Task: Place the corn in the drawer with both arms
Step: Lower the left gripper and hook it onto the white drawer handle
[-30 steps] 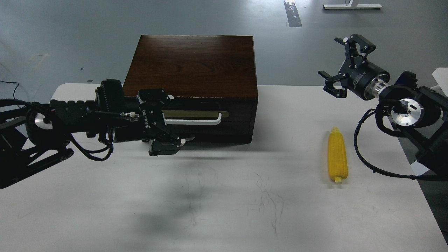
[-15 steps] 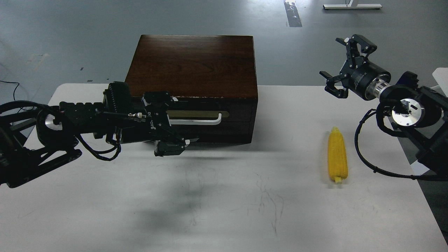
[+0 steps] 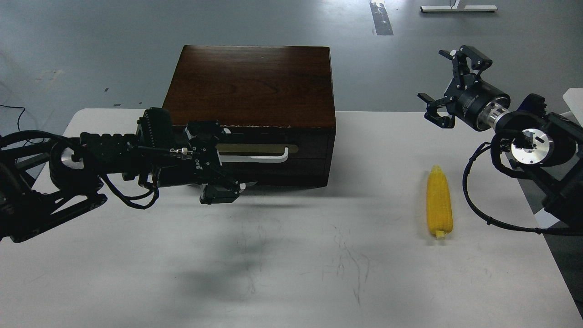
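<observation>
The yellow corn (image 3: 439, 202) lies on the white table (image 3: 291, 255) at the right, pointed end away from me. The dark brown wooden box (image 3: 250, 82) stands at the back middle. Its drawer (image 3: 300, 159) is shut, with a brass plate and a white bar handle (image 3: 262, 158) on the front. My left gripper (image 3: 233, 159) is open at the left end of the handle, one finger above it and one below; I cannot tell whether it touches. My right gripper (image 3: 432, 79) is open and empty, held in the air above and behind the corn.
The table's right edge runs close past the corn, under my right arm (image 3: 533, 146). My left arm (image 3: 104, 155) stretches low across the table's left part. Grey floor lies beyond the table.
My left arm has moved to the right, bringing its open gripper further along the drawer front toward the handle. My right gripper has shifted slightly right. The corn has not moved.
</observation>
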Motion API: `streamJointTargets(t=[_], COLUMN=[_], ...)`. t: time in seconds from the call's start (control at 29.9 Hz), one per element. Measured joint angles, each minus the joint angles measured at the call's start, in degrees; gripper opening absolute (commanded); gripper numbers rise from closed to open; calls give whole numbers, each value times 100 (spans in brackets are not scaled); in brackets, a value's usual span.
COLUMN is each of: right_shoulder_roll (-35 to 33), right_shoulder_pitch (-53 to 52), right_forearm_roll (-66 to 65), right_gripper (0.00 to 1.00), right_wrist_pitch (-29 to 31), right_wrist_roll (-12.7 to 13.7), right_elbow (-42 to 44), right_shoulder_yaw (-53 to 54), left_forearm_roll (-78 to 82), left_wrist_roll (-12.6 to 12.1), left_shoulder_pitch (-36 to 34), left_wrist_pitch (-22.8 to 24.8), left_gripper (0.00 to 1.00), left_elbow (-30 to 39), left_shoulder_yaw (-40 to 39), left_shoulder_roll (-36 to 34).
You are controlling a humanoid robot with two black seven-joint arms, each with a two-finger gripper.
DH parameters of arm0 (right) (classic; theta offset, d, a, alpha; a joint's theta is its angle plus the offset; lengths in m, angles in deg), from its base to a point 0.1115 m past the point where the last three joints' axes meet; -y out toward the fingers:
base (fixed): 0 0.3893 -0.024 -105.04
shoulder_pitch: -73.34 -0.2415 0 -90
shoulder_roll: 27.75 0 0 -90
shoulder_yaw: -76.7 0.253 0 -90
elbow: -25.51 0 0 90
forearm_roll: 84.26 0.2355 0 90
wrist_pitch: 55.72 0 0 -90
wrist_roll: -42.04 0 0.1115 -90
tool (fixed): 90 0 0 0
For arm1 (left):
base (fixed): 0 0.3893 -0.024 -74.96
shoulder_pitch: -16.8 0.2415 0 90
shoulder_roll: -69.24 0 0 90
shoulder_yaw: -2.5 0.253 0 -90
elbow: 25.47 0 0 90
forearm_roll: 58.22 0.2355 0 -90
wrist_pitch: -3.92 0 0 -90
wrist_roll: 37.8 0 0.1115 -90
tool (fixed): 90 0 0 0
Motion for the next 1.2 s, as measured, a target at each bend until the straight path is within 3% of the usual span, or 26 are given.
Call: streamJointTargets(t=[1.2], right_shoulder_roll=[0], right_shoulder_pitch=[29], right_forearm_roll=[17], right_gripper=[100], right_wrist_pitch=[12], right_wrist_roll=[0], right_elbow=[41], right_shoulder_yaw=[7], left_forearm_roll=[0], left_wrist_roll=[7], left_shoulder_pitch=[-280], left_wrist_pitch=[155], left_gripper=[98], left_elbow=[-268], left_shoulder_yaw=[464], left_shoulder_roll=[222])
